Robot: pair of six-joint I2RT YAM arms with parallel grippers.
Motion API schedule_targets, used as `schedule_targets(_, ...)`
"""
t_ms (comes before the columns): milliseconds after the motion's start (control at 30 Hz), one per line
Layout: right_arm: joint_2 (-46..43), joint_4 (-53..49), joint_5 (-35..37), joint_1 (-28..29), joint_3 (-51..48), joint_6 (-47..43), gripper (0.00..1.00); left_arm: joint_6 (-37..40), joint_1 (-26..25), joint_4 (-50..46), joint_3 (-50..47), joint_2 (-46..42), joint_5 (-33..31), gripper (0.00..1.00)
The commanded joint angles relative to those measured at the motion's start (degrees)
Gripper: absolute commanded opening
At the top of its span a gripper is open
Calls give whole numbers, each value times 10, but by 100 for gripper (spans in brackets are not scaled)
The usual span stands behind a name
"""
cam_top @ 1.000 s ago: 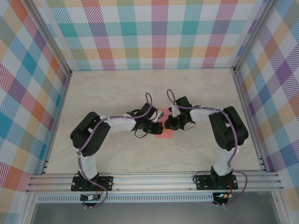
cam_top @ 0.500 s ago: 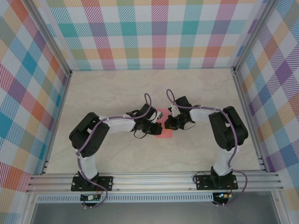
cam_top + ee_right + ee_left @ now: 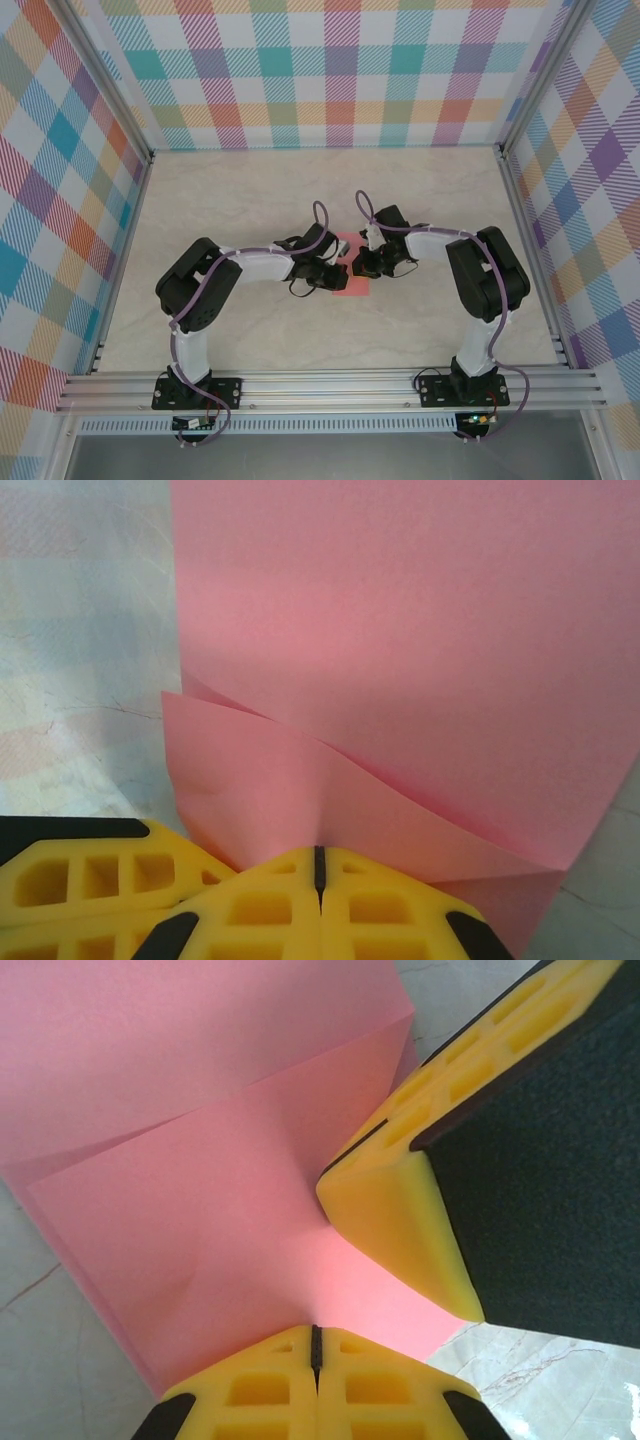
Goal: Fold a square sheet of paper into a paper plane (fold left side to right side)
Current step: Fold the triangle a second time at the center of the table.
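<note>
Now the pink paper (image 3: 351,288) lies part-folded at table (image 3: 250,200) centre. L gripper (image 3: 316,1345) is clenched on a raised flap at 6 o'clock of its view; R gripper (image 3: 318,865) pinches likewise.

This is a robotics lab test cell, not a lived-in room. Two black-and-white arms, the left arm (image 3: 250,265) and the right arm (image 3: 470,265), are bolted side by side to an aluminium rail (image 3: 330,385) at the near edge of a marble-patterned bench (image 3: 250,200). Purple cables (image 3: 318,212) loop along the arms. Slotted metal posts (image 3: 100,75) frame the space, and the walls (image 3: 340,70) are flat panels printed in bright multicoloured plaid, like a staged backdrop.
</note>
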Motion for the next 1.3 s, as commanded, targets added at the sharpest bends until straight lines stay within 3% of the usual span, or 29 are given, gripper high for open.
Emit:
schedule_targets(0,22,-43,45,0,-1,-15,0,31,4,-67,-16,-14,-49,0)
schedule_targets(733,35,-61,50,-1,17,-20,0,7,5,-49,-132,-89,-50,0)
schedule_targets(1067,21,-47,27,-1,23,-17,0,-19,11,-18,-117,-137,-14,0)
schedule_targets(1267,14,-42,15,-1,22,-13,0,-35,11,23,-84,-107,23,0)
